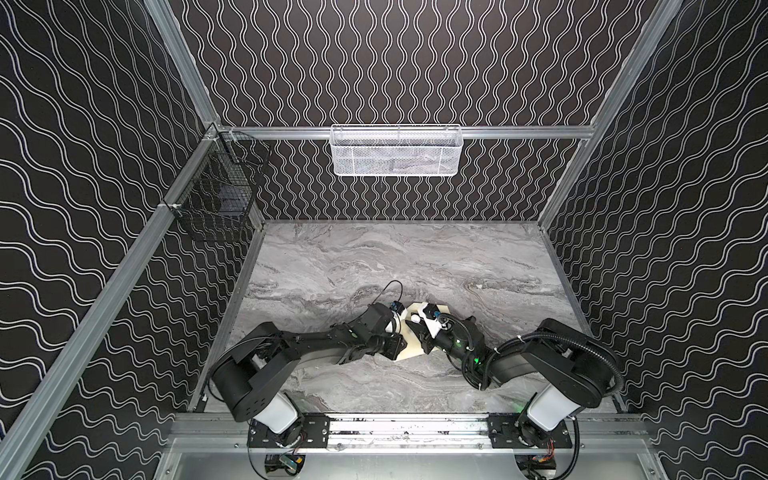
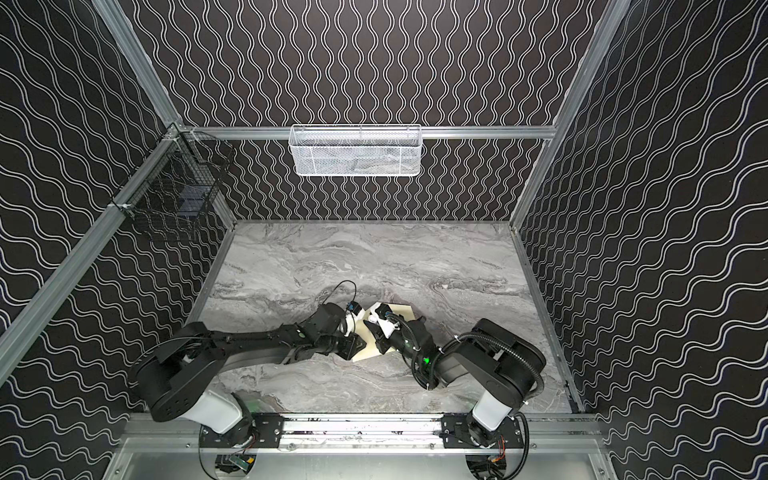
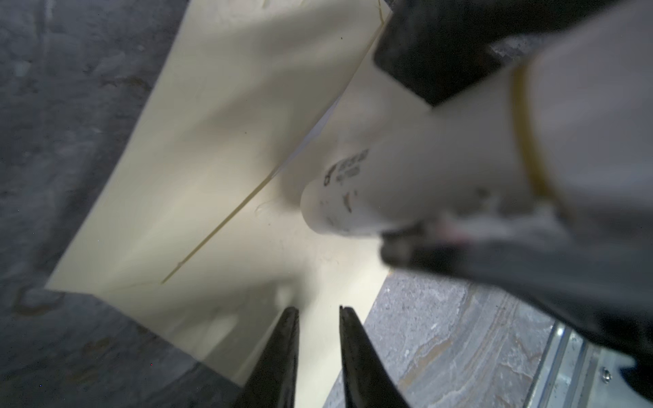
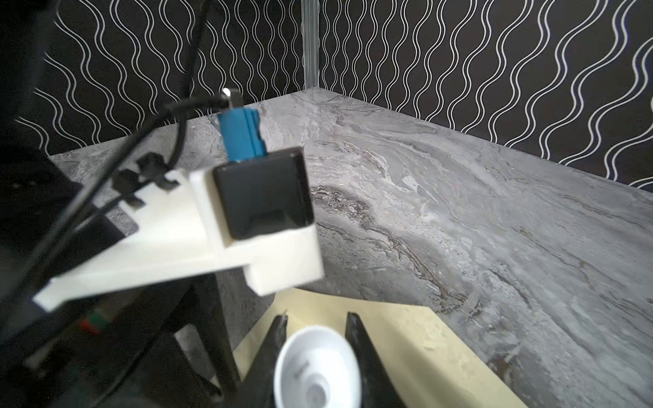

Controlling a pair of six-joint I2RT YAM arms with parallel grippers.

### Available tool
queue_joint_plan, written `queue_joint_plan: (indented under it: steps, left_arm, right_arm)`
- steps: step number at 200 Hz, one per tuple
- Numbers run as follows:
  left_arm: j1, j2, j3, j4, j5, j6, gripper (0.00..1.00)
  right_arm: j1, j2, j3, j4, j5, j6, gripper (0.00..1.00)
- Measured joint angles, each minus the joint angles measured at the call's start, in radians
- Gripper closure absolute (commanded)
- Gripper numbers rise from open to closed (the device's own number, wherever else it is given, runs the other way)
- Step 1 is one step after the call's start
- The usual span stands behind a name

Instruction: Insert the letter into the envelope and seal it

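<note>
Your right pincer (image 4: 317, 318) is clamped on a white cylindrical stick (image 4: 318, 364), its end down at the cream envelope (image 3: 212, 141), which lies near the middle of the bench (image 1: 415, 257). Your left pincer (image 3: 318, 310) sits over the envelope, fingertips slightly apart.

Stereo pair high overhead, wrist views close, sharing the envelope (image 3: 212, 141)

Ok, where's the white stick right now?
The white stick is gripped by the right gripper, its end down over the envelope. In both top views it is at the front middle of the table, beside the left gripper.
</note>
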Motion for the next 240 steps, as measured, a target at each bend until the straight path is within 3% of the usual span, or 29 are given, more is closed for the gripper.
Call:
queue_joint_plan:
  steps: [108,202,240]
  left_arm:
    - [-0.001,0.029,-0.107,0.196,-0.008,-0.041,0.78]
    - [0.003,0.043,-0.15,0.286,0.002,-0.071,0.79]
    - [0.003,0.036,-0.147,0.28,0.0,-0.072,0.79]
  right_arm:
    - [-0.031,0.102,0.006,0.052,0.006,0.017,1.0]
    - [-0.108,-0.014,-0.085,0.02,0.071,-0.01,1.0]
    - [-0.039,-0.15,-0.03,-0.082,0.084,-0.009,1.0]
